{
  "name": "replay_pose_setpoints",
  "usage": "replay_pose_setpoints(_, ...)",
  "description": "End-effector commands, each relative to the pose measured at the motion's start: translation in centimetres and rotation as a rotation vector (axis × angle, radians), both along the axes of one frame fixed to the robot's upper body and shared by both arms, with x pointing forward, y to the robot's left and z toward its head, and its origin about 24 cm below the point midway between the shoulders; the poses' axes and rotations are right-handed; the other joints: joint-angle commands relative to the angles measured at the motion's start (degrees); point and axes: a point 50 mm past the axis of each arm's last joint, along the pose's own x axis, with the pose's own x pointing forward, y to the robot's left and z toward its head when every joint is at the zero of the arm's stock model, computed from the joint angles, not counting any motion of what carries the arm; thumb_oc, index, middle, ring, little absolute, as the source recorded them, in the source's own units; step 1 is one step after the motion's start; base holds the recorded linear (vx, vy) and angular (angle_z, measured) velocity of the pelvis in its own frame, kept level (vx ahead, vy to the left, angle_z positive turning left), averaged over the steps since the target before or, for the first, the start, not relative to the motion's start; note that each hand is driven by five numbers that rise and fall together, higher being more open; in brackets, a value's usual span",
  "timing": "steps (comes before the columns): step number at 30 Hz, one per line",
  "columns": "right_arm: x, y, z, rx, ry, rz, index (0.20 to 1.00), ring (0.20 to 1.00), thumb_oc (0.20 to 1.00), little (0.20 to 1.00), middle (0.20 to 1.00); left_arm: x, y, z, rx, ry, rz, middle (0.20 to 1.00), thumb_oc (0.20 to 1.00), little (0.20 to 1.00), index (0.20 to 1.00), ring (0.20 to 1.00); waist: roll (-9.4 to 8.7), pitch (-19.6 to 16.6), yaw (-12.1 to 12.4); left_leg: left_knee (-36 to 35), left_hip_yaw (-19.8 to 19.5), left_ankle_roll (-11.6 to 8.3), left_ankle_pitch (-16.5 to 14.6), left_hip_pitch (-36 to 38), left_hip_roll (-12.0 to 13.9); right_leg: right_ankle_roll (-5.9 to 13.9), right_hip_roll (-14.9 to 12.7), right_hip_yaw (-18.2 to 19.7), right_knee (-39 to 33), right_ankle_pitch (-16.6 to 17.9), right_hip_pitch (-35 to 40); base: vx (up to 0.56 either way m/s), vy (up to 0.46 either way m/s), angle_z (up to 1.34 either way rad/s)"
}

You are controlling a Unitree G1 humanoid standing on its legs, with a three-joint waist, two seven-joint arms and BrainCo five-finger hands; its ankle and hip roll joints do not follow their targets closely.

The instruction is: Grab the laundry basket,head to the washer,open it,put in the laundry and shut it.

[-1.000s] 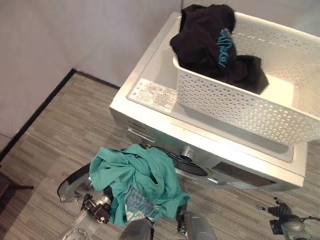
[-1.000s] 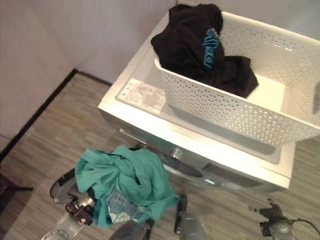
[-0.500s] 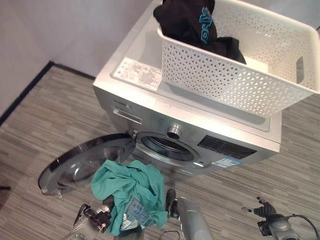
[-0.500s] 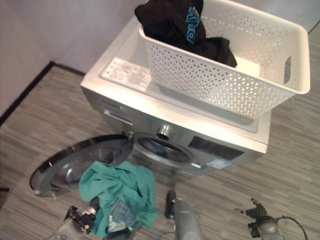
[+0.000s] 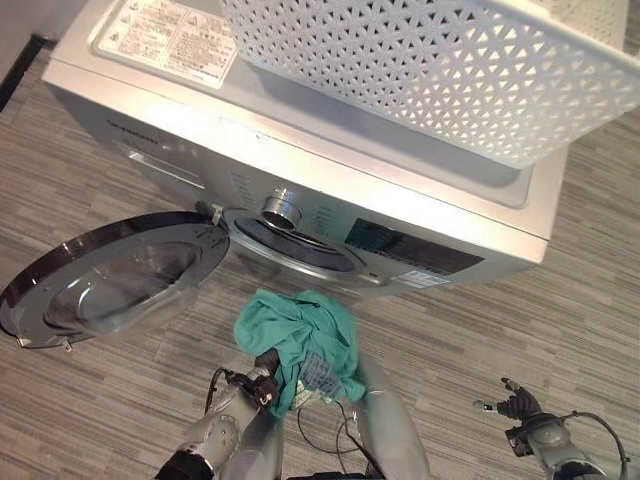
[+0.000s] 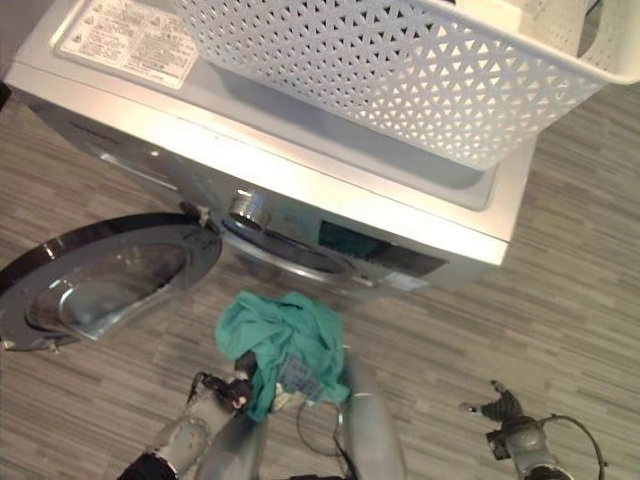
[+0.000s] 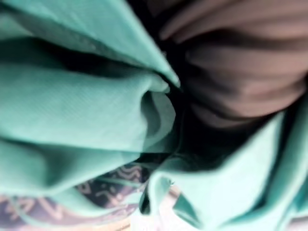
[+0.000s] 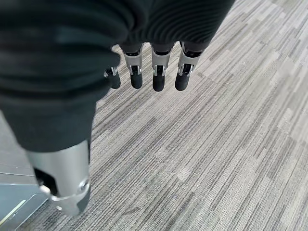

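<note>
The silver washer [image 5: 330, 150] stands before me with its round door [image 5: 110, 275] swung open to the left and the drum opening [image 5: 295, 245] uncovered. The white perforated laundry basket [image 5: 420, 60] rests on the washer's top. A bunched teal garment [image 5: 300, 335] with a patterned patch hangs over my left hand [image 5: 262, 365], just below and in front of the opening. From the left wrist, teal folds [image 7: 86, 110] wrap the hand's dark cover [image 7: 240, 72]. My right hand [image 8: 156, 72] hangs open over the floor at the lower right [image 5: 525, 432], holding nothing.
Grey striped floor [image 5: 600, 290] surrounds the washer. The open door reaches out low over the floor at the left. A label sticker [image 5: 165, 35] lies on the washer's top left corner.
The camera has dropped and tilted down, so washer and basket sit higher and closer in view. The teal garment on my left hand now lies lower, beneath the drum opening.
</note>
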Motion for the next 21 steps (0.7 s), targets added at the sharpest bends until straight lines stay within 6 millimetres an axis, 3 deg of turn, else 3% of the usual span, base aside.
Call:
replay_pose_setpoints(1,-2.0,-2.7,0.7,-0.081,0.028,-0.057,1.000,1.000,1.000,1.000,1.000,0.6,-0.4,0.9,-0.006,-0.056,0.092,0.200,0.200,0.200,0.200,0.200,-0.04,-4.25,-0.23,2.47,-0.02,-3.20,1.94,-3.45,1.62,4.60,-3.12,2.44,4.03,-2.79,1.33,0.00,0.000,0.00)
replay_pose_setpoints(6,-1.8,-1.4,0.1,-0.032,0.006,-0.065,1.000,1.000,1.000,1.000,1.000,4.2,1.6,2.7,-0.005,-0.094,0.315,0.200,0.200,0.200,0.200,0.200,-1.54,-4.66,-1.10,6.11,0.76,-3.22,0.72,-7.67,1.69,4.48,-2.85,2.42,5.58,-2.98,-2.33,0.01,0.049,-0.04)
replay_pose_setpoints(10,-2.0,1.1,-1.6,0.033,0.042,-0.038,1.000,1.000,1.000,1.000,1.000,7.1,3.2,4.7,-0.035,-0.116,0.502,0.200,0.200,0.200,0.200,0.200,-4.01,-4.41,-1.55,13.32,2.07,-2.10,-3.08,-12.26,1.78,4.84,-2.67,3.04,9.54,-3.76,-5.93,0.05,0.143,-0.18)
replay_pose_setpoints(11,-1.9,2.1,-2.0,0.050,0.048,-0.017,1.000,1.000,1.000,1.000,1.000,7.5,3.5,5.0,-0.036,-0.118,0.533,0.200,0.200,0.200,0.200,0.200,-4.36,-4.28,-1.44,15.26,2.17,-1.58,-5.75,-12.16,2.17,5.40,-1.82,3.71,11.01,-5.29,-6.10,0.10,0.154,-0.19)
replay_pose_setpoints(16,-1.5,3.7,-2.6,0.092,0.045,0.011,1.000,1.000,1.000,1.000,1.000,8.6,4.6,6.1,-0.012,-0.144,0.587,0.200,0.200,0.200,0.200,0.200,-5.50,-4.29,-1.46,16.93,3.05,-0.49,-7.16,-13.02,2.75,6.03,-0.74,5.03,11.10,-4.63,-6.99,0.02,0.119,-0.20)
replay_pose_setpoints(18,-1.0,4.9,-2.8,0.109,0.043,0.058,1.000,1.000,1.000,1.000,1.000,10.0,5.3,7.5,0.011,-0.167,0.655,0.200,0.200,0.200,0.200,0.200,-6.16,-4.18,-1.99,18.78,4.18,0.35,-8.11,-14.17,2.61,6.12,0.26,6.49,11.81,-4.69,-8.42,0.00,0.187,-0.30)
replay_pose_setpoints(21,-0.7,5.3,-2.8,0.113,0.038,0.073,1.000,1.000,1.000,1.000,1.000,10.7,5.1,8.2,-0.003,-0.167,0.688,0.200,0.200,0.200,0.200,0.200,-6.28,-4.07,-2.45,19.63,4.94,0.82,-8.85,-14.60,2.57,6.11,0.71,7.43,12.57,-4.93,-9.36,-0.01,0.088,-0.25)
